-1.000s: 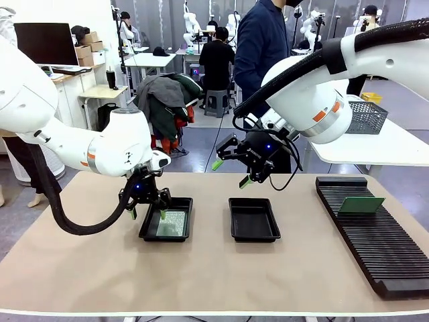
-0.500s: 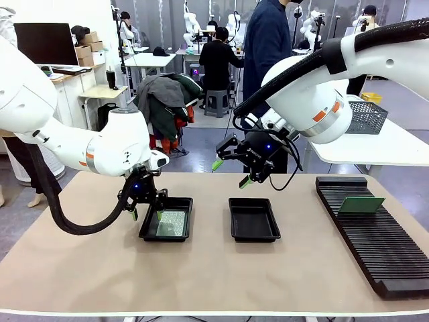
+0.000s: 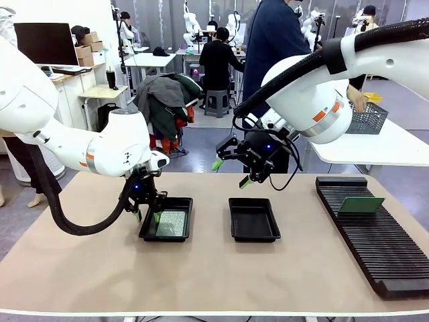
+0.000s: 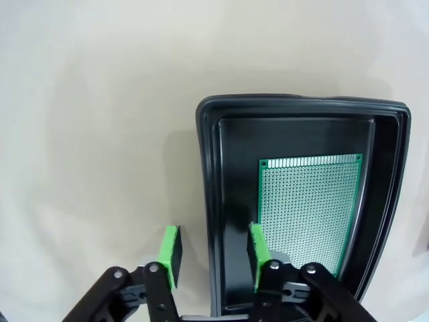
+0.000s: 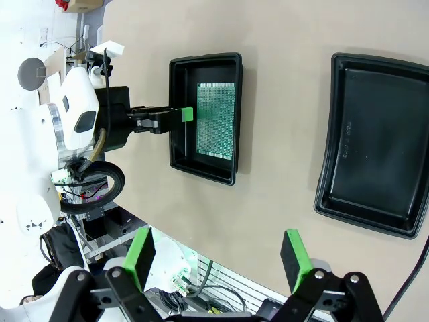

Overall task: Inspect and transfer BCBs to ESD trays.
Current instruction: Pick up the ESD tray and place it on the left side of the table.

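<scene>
Past right tray, rack (board, seemingly tilted)

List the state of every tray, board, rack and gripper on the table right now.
left gripper: open, one finger inside the left tray's wall and one outside, gripping nothing.
right gripper: open, empty, raised in the air.
left tray: holds one board.
board in left tray: lying flat.
middle tray: empty.
rack: one board at its far end.
board on rack: standing in the slots.
</scene>
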`<state>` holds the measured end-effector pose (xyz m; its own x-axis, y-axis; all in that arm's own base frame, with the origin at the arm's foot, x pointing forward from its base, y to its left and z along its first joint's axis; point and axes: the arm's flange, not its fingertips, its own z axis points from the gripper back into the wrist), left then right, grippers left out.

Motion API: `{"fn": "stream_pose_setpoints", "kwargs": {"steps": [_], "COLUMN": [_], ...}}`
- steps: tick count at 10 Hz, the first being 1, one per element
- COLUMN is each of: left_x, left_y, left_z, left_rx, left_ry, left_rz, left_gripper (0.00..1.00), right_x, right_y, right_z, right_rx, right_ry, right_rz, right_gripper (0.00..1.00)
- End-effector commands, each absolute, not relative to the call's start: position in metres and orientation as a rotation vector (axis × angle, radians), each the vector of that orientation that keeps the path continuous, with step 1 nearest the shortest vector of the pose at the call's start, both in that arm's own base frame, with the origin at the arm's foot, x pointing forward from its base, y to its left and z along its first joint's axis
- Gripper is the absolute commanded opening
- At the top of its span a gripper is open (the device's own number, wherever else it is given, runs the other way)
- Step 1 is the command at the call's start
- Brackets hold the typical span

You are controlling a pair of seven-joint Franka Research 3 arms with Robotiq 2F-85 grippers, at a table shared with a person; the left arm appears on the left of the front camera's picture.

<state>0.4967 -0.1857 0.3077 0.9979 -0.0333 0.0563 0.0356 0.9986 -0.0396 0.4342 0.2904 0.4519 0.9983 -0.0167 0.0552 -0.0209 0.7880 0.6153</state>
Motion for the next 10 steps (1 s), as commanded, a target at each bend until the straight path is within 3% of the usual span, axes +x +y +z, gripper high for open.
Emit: {"fn": "stream_pose_setpoints", "kwargs": {"steps": [1,6,8,10], "left_x": [0.496,0.4947,0.4944,0.495], "left_y": [-0.1878,-0.1864,-0.1859,-0.1855], "left_z": [0.3053,0.306,0.3063,0.3059], "left_rx": [-0.035,-0.035,-0.037,-0.037], "left_ry": [-0.091,-0.093,-0.095,-0.098], "left_rz": [-0.021,-0.017,-0.013,-0.004], "left_gripper": [0.42,0.07,0.0,0.0], "right_x": [0.4352,0.4352,0.4352,0.4352], "right_y": [0.2911,0.2911,0.2911,0.2911], "right_z": [0.4515,0.4515,0.4515,0.4515], "right_rx": [0.658,0.658,0.658,0.658], "right_ry": [-0.059,-0.059,-0.059,-0.059], "right_rz": [-0.002,-0.002,-0.002,-0.002], "right_gripper": [1.0,1.0,1.0,1.0]}}
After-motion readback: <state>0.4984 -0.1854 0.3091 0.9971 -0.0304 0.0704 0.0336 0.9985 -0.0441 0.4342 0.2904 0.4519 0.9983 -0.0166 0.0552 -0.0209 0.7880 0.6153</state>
